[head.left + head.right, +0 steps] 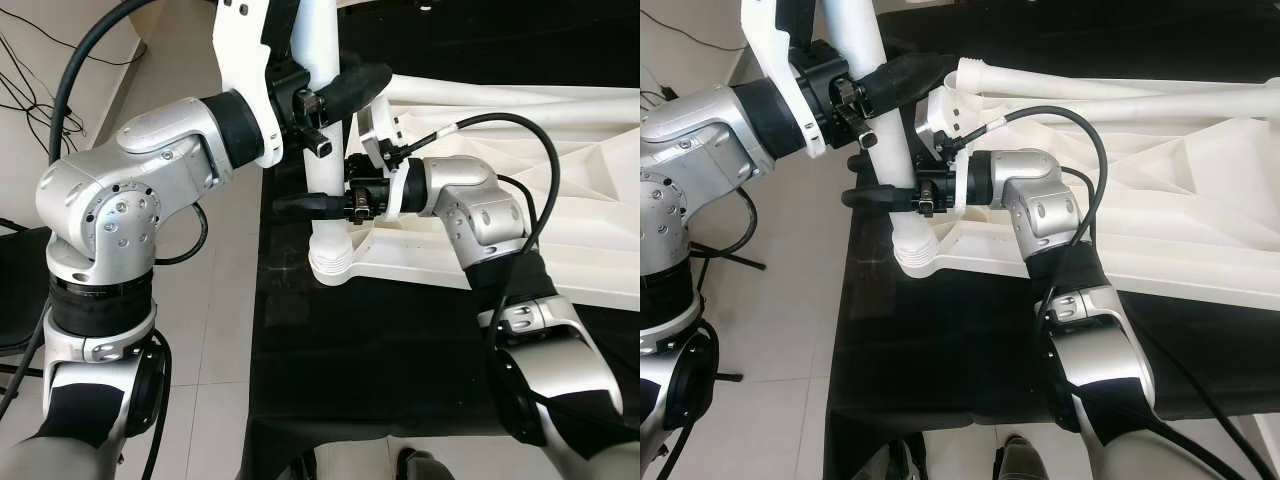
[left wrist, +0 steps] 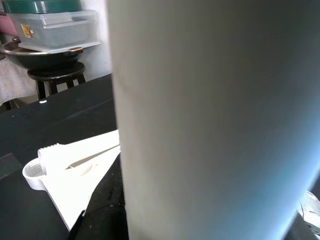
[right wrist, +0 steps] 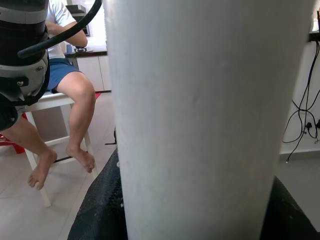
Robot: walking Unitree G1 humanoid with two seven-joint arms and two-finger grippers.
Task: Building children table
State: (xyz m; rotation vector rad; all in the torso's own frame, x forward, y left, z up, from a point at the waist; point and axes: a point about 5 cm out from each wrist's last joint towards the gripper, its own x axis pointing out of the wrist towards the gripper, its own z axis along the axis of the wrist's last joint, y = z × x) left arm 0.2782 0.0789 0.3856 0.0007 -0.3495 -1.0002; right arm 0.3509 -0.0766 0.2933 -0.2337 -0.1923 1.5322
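**Table leg gripped by both claws at corner socket**

We are clamping the right gripper (image 1: 325,205) around the lower part of the upright white table leg (image 1: 322,120), fingers pinching it just above the socket (image 1: 335,262) of the white tabletop (image 1: 560,230), which is lying on the black surface (image 1: 380,350). At 12 o'clock from it, we are pinching the left gripper (image 1: 335,95) around the same leg. At 9 o'clock, tiled floor (image 1: 215,330) is showing. A seated person (image 3: 75,95) is appearing in the right wrist view.

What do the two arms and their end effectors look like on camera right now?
Both arms are silver metal with black joint sections and bolted round housings. The left arm has a white wrist bracket and a thick black cable. The right arm carries a thin looping black cable. Each end effector has long black fingers.
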